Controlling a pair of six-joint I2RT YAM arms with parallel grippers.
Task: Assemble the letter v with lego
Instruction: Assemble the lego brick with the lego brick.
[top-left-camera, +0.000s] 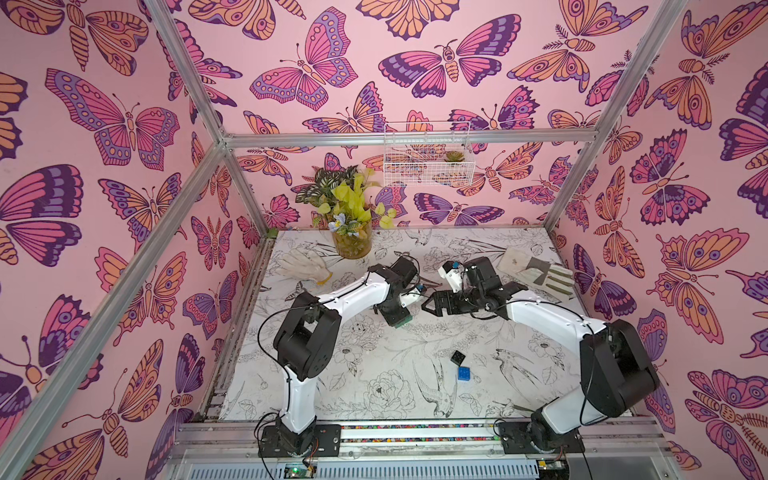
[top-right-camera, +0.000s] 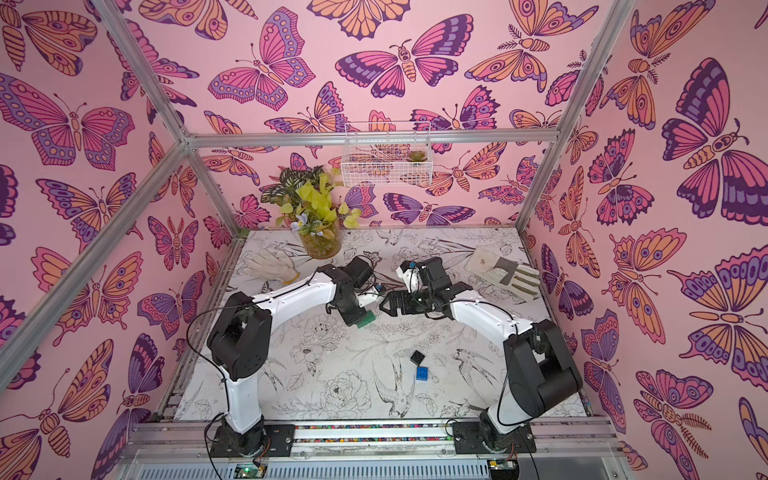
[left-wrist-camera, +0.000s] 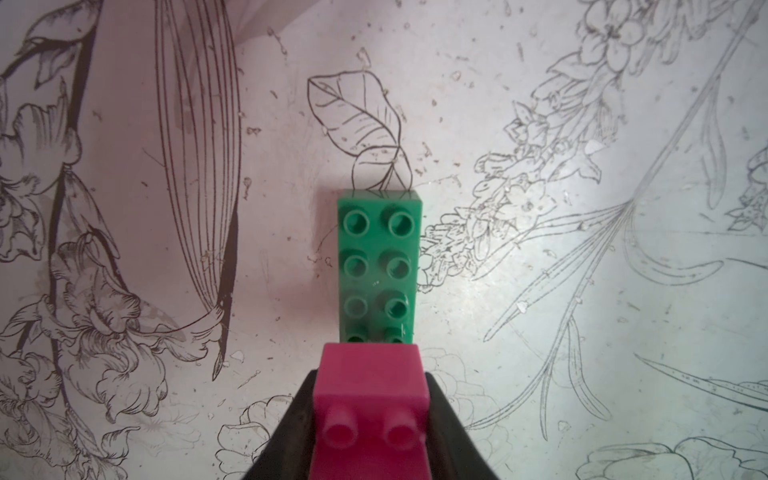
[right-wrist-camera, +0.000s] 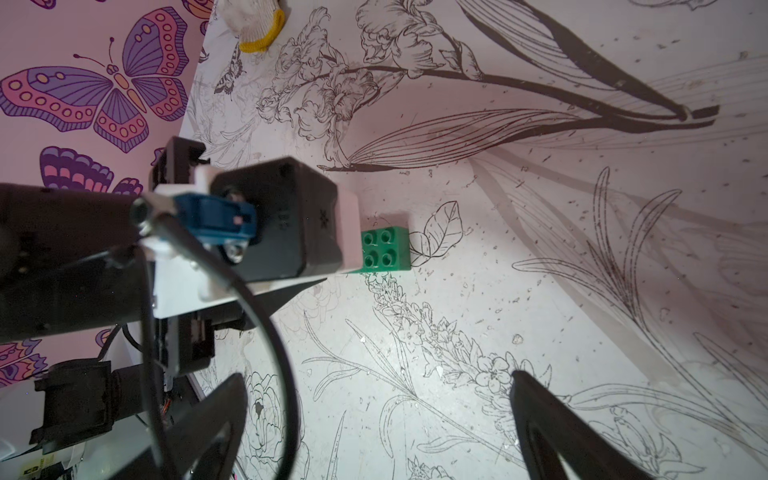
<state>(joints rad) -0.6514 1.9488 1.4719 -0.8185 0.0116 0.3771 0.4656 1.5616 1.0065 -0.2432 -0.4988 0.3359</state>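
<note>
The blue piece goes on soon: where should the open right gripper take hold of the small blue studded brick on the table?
Probably from straight above, the right gripper closing on the small blue studded plastic brick by the two flat walls that do not face the small black brick close beside it; its studs seem to face up.

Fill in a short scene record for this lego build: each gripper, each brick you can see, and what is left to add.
left gripper: shut on the pink brick
pink brick: over one end of the green brick
green brick: flat on the table, studs up
right gripper: open, empty, above the table near the green brick
black brick: loose on the table
blue brick: loose, next to the black brick
left to add: black brick, blue brick
</note>
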